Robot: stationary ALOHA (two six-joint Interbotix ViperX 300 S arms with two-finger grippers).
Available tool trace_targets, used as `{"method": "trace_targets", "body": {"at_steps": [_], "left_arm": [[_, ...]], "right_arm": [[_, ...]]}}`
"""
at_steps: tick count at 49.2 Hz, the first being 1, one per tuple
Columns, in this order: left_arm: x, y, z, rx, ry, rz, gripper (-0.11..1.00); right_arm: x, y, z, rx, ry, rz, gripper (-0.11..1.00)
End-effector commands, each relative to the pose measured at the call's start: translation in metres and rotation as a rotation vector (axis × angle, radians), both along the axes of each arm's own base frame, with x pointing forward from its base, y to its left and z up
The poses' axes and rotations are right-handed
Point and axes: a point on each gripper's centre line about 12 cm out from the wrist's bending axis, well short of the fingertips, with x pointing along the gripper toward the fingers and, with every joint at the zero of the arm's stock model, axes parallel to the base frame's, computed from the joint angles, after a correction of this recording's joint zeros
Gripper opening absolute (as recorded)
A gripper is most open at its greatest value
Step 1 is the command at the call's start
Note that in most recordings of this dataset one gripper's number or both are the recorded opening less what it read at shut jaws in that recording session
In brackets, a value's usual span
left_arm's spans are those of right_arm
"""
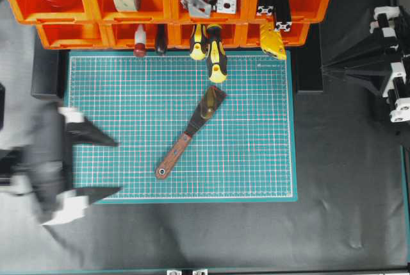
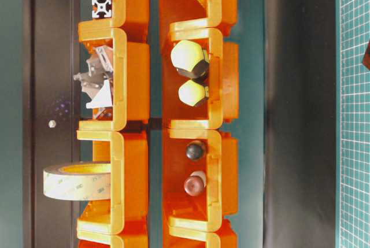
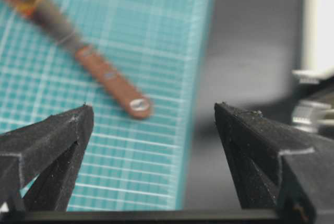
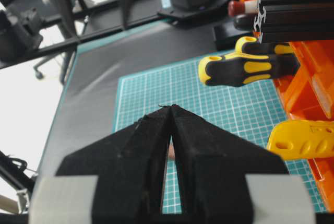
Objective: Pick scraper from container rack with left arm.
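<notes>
1. Across the top of the overhead frame, the two-tier row of bright orange plastic open-front bins, the container rack (image 1: 168, 7), holds tape rolls, metal brackets and yellow-and-black handled screwdrivers (image 1: 214, 50).
2. Below it, centre frame, a teal gridded cutting mat (image 1: 256, 153) covers the dark table.
3. At the left edge, blurred, the black left arm's gripper (image 1: 107, 166) has its jaws spread wide, holding nothing, its fingers over the mat's lower left part.
4. At the right edge, the right gripper (image 4: 170, 110) has its jaws pressed together.
5. Centre mat, the scraper (image 1: 191, 133) with reddish-brown wooden handle and dark flared blade lies diagonally, out of the rack, handle toward lower left.
</notes>
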Motion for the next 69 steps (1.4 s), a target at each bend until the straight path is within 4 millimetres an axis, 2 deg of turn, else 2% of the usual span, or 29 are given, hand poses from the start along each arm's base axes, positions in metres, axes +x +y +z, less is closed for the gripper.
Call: {"method": "trace_targets", "body": {"at_steps": [1, 10, 18, 24, 34, 41, 69], "left_arm": [[-0.024, 0.010, 0.033, -0.051, -0.105, -0.028, 0.91], [-0.069, 0.043, 0.070, -0.041, -0.273, -0.071, 0.90], [-0.099, 0.070, 0.099, 0.035, -0.395, -0.070, 0.90], [-0.114, 0.086, 0.110, 0.085, -0.452, -0.056, 0.90], [-0.128, 0.104, 0.115, 0.140, -0.508, -0.020, 0.88], [-0.133, 0.111, 0.113, 0.133, -0.529, 0.000, 0.87], [-0.139, 0.114, 0.097, 0.125, -0.519, 0.005, 0.87]], "right_arm": [[0.002, 0.000, 0.015, 0.004, -0.032, -0.003, 0.01], [0.000, 0.000, 0.021, 0.004, -0.055, -0.001, 0.01], [-0.002, 0.000, 0.025, 0.006, -0.072, -0.001, 0.01], [-0.002, 0.000, 0.026, 0.006, -0.078, -0.002, 0.01], [-0.003, -0.001, 0.029, 0.005, -0.093, -0.004, 0.01], [-0.004, -0.001, 0.032, 0.005, -0.107, -0.004, 0.01], [-0.004, -0.001, 0.033, 0.006, -0.112, -0.004, 0.01]]}}
